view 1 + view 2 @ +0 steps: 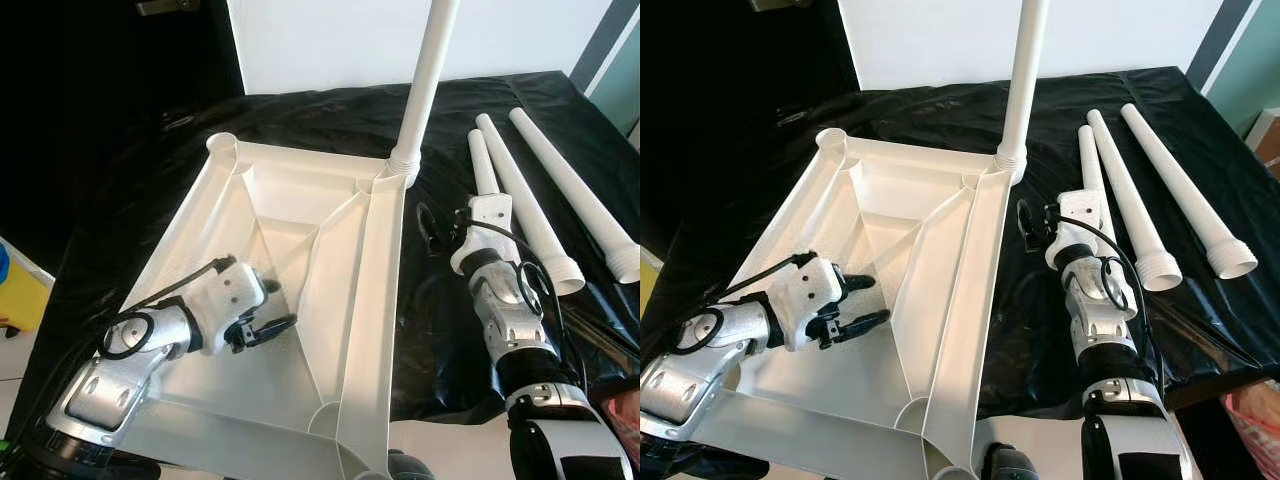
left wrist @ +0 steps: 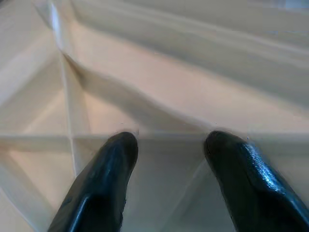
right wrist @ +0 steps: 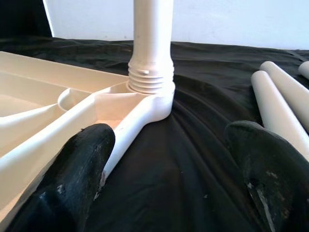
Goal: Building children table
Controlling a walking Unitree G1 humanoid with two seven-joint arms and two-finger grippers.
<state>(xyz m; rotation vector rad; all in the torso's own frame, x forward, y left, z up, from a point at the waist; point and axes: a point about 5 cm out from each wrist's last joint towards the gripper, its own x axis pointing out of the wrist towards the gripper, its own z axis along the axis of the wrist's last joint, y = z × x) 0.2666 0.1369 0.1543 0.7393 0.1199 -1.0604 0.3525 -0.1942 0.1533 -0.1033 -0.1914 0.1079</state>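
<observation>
Since the three loose table legs (image 1: pixel 530 205) at right look light, rigid and slick, the right gripper (image 1: pixel 432 232), fingers apart, should clasp one mid-shaft, while the left gripper (image 1: pixel 268 322), also spread, steadies the upturned tabletop (image 1: pixel 372 300).

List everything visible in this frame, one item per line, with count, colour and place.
Tabletop: 1, white, upside down on the black sheet, ribs facing up.
Fitted leg: 1, white, upright in the tabletop's far right corner socket.
Loose legs: 3, white, lying side by side on the sheet, right of the tabletop.
Sheet: 1, black, covering the work surface.
Left gripper: open, inside the tabletop's underside.
Right gripper: open, over the sheet between tabletop and loose legs.
</observation>
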